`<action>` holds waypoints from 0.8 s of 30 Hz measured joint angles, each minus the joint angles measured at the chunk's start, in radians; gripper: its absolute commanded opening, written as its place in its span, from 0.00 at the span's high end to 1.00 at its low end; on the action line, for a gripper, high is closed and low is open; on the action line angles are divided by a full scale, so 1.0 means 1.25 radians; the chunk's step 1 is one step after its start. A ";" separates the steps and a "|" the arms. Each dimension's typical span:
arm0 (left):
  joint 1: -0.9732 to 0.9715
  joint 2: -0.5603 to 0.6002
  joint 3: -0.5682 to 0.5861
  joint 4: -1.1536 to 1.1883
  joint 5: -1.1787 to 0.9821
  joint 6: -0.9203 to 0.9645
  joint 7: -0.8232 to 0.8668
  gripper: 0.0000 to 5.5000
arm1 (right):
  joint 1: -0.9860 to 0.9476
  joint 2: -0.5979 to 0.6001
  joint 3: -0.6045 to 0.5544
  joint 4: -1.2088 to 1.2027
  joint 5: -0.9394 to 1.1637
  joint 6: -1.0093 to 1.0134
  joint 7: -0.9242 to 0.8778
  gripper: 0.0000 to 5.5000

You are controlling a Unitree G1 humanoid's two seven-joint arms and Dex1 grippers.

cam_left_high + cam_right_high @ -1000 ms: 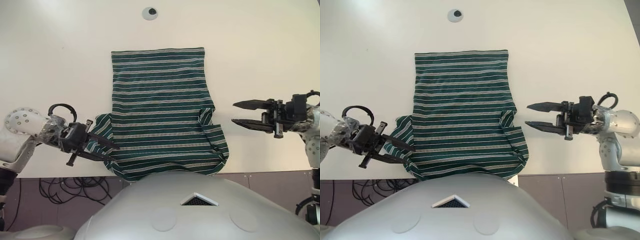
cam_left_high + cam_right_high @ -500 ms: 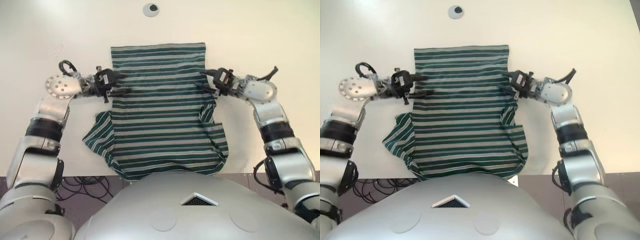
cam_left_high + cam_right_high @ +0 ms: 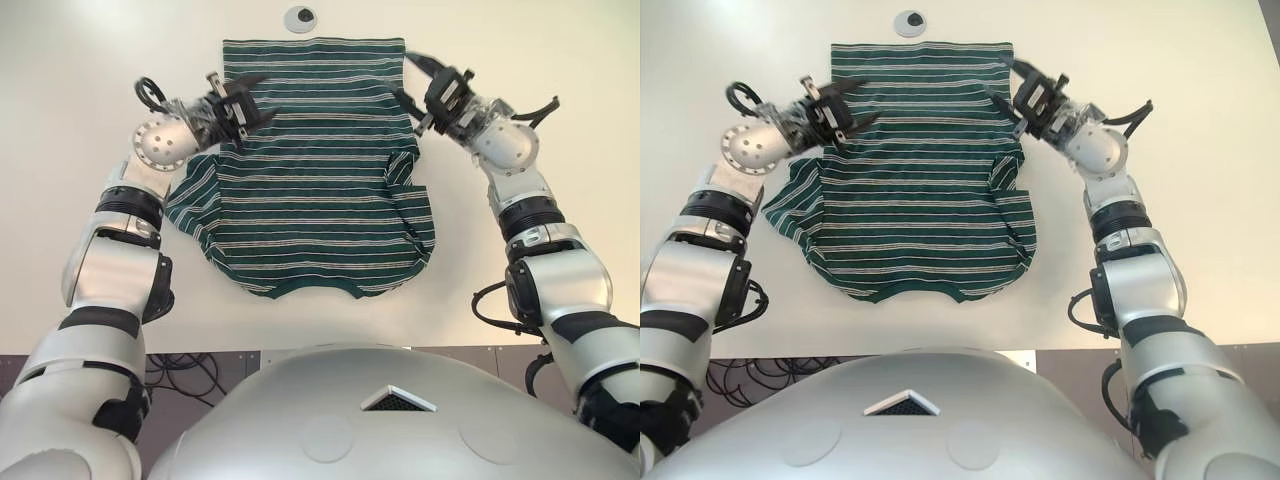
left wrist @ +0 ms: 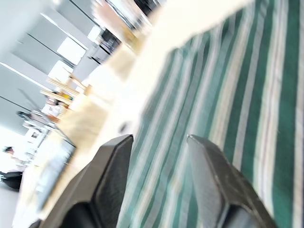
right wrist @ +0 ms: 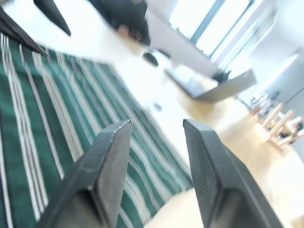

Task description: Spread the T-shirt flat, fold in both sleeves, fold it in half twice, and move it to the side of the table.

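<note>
Left gripper and right gripper are both part open, holding nothing, over the shirt's far side edges. Shirt lies mid-table, hem far.

Risk: the left sleeve sticks out and the right side is bunched, so an uneven pinch would likely skew the cloth.

Disc sits just beyond the hem and could get nudged.
</note>
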 measured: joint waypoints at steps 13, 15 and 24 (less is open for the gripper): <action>0.240 0.113 -0.055 -0.246 0.154 -0.017 -0.028 0.62 | 0.447 -0.229 -0.015 -0.498 0.046 0.104 0.139 0.64; 0.241 0.116 -0.063 -0.252 0.179 -0.008 0.004 0.62 | 0.461 -0.248 -0.012 -0.504 0.033 0.120 0.148 0.64; 0.240 0.114 -0.085 -0.252 0.204 -0.004 0.064 0.62 | 0.447 -0.250 0.018 -0.453 -0.077 0.171 0.113 0.64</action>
